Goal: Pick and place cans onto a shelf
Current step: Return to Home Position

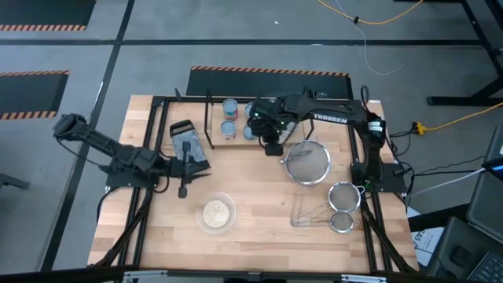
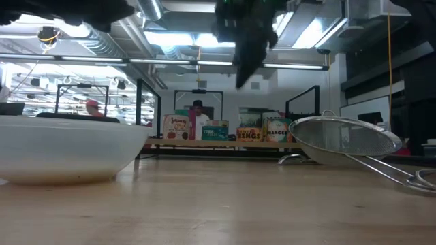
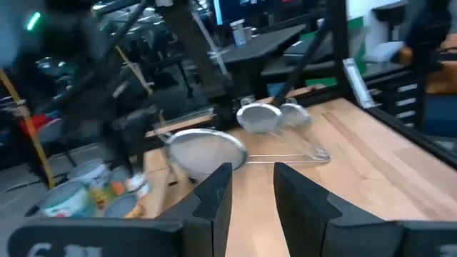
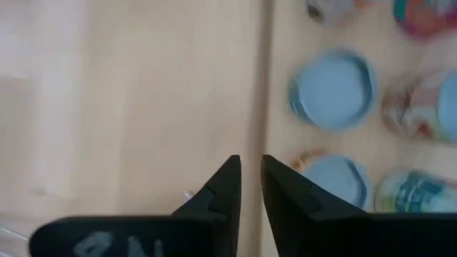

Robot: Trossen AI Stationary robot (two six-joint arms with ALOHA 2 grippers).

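Several cans with pale blue tops stand on the light-wood shelf at the table's far middle; they also show in the right wrist view and the left wrist view. My right gripper hangs above the middle of the shelf's near edge, beside the cans. It is empty, and its fingers are a narrow gap apart, pointing down over the shelf's edge. My left gripper is raised at the table's left, open and empty.
A black grater lies by my left gripper. A clear bowl of pale grains stands near the front. A large strainer and two smaller ones lie at the right. A black frame rims the table.
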